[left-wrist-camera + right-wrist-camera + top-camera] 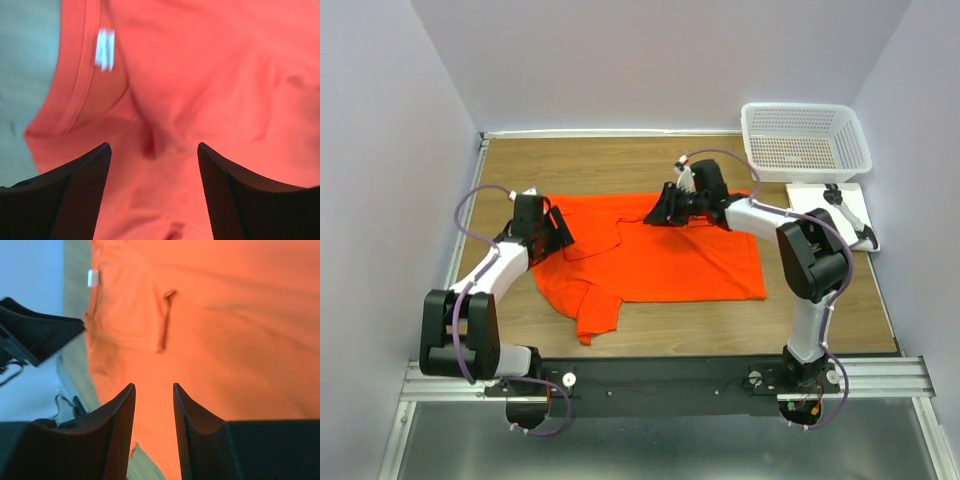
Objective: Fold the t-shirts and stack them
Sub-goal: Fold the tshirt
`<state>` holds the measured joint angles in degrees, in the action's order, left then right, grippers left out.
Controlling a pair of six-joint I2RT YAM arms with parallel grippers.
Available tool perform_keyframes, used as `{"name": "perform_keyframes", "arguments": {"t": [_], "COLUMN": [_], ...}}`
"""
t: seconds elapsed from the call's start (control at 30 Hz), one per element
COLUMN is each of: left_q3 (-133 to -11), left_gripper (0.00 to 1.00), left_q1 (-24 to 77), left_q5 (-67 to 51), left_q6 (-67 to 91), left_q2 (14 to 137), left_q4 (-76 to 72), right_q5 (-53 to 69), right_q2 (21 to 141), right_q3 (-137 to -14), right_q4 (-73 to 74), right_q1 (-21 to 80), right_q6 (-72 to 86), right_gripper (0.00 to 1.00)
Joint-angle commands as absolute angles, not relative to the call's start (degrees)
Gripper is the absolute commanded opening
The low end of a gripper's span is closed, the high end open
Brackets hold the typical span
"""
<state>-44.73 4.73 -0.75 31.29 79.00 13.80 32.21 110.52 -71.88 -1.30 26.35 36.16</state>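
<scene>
One bright orange-red t-shirt (670,265) lies spread on the wooden table, with a sleeve (597,318) hanging toward the near edge. My left gripper (560,232) is over the shirt's left edge by the collar. In the left wrist view it (154,150) is open, its fingers wide apart above the cloth (215,75), with a white neck label (105,55) ahead. My right gripper (656,214) is over the shirt's far edge. In the right wrist view it (154,388) is open with a narrow gap, and cloth (225,315) shows below it.
A white mesh basket (806,140) stands at the back right. In front of it lies a white flat board (815,197) with a black-handled tool (852,215) on it. Walls close in the left, back and right. Bare wood (580,165) shows behind the shirt.
</scene>
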Motion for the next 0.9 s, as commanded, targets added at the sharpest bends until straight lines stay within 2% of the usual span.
{"name": "perform_keyframes", "arguments": {"t": [0.0, 0.27, 0.5, 0.87], "left_q3": [-38.8, -33.8, -34.5, -36.2], "left_gripper": [0.76, 0.69, 0.61, 0.57], "left_q1": [4.8, 5.2, 5.8, 6.2], "left_q5": [-3.7, -5.8, -6.9, -6.9], "left_q6": [32.7, 32.6, 31.9, 30.8], "left_q2": [74.4, 74.5, 76.7, 80.9], "left_q4": [9.1, 4.9, 3.3, 2.7], "right_q5": [36.2, 35.4, 34.3, 32.3], "right_q2": [115.4, 124.7, 127.3, 129.1], "right_q3": [-72.3, -75.4, -76.5, -78.3], "right_q4": [-8.8, -14.5, -17.5, -17.6], "right_q1": [30.0, 34.9, 36.0, 36.2], "right_q6": [42.2, 46.1, 48.3, 49.5], "right_gripper": [0.43, 0.42, 0.41, 0.40]}}
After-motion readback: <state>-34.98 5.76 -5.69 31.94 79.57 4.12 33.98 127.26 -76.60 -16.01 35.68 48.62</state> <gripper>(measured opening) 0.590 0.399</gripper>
